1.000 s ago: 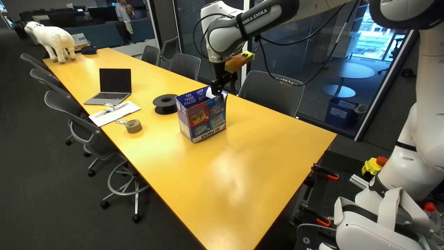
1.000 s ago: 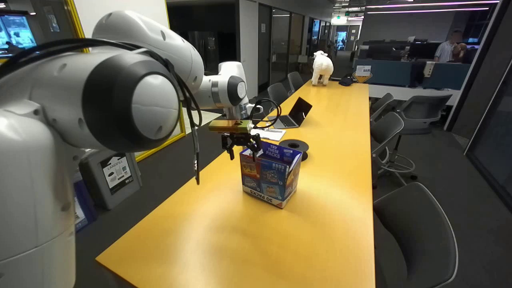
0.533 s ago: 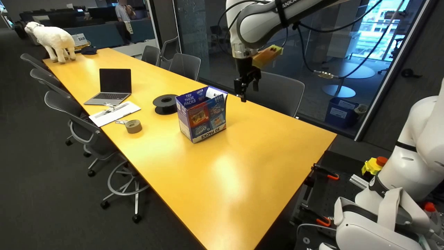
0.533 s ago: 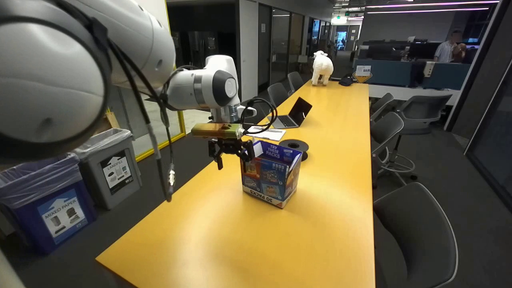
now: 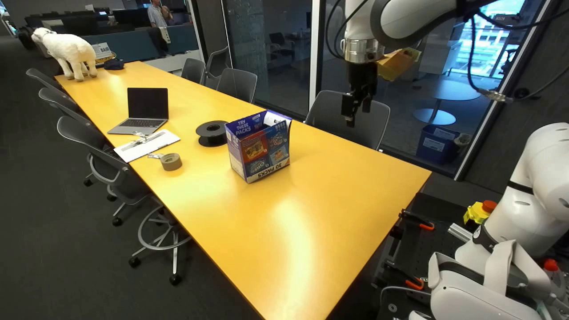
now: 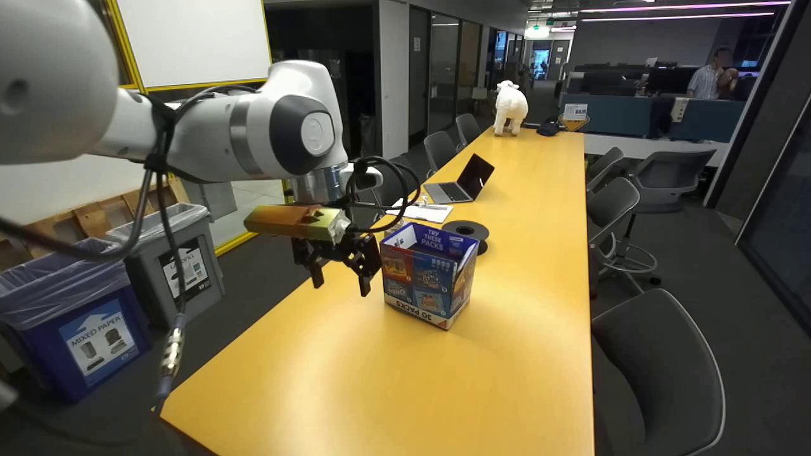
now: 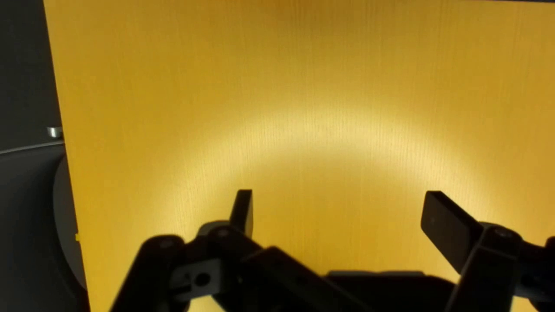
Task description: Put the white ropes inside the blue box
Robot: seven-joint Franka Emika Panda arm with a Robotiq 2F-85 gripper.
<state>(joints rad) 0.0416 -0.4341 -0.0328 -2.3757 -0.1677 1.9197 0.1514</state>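
Gripper (image 7: 338, 195), in the wrist view: spread wide, its dark fingers (image 7: 243, 212) far apart, the yellow tabletop (image 7: 282, 65) showing between them.
Tabletop, in the wrist view: crossed by a curved band of bright reflection; an edge runs down the left side, with a dark shape (image 7: 26, 225) beyond it, partly cut off.
Arm (image 6: 203, 139), in an exterior view: white and grey, coming in from the left, an orange-and-yellow block (image 6: 294, 223) at its wrist; below it the gripper hangs over the tabletop, apart from the box.
Blue box (image 6: 421, 282): upright on the tabletop and open at the top, printed pictures on its sides, 30 PACKS upside down along the base, TRY THESE PACKS on the raised back panel.
White ropes: place cannot be told; the lower inside of the box is hidden behind its walls.
Black spool (image 5: 211, 140), in an exterior view: lying flat just beside the box; whether they touch cannot be told.
Gripper and box: well apart, the gripper in front of a grey chair back (image 5: 324, 113).
Laptop (image 5: 148, 103): screen raised, farther along the tabletop.
White board (image 5: 153, 146): flat near the laptop, a small silvery thing (image 5: 141, 137) on it.
Tape roll (image 5: 171, 162): near the tabletop's edge.
Sheep figure (image 5: 71, 48): standing at the far end.
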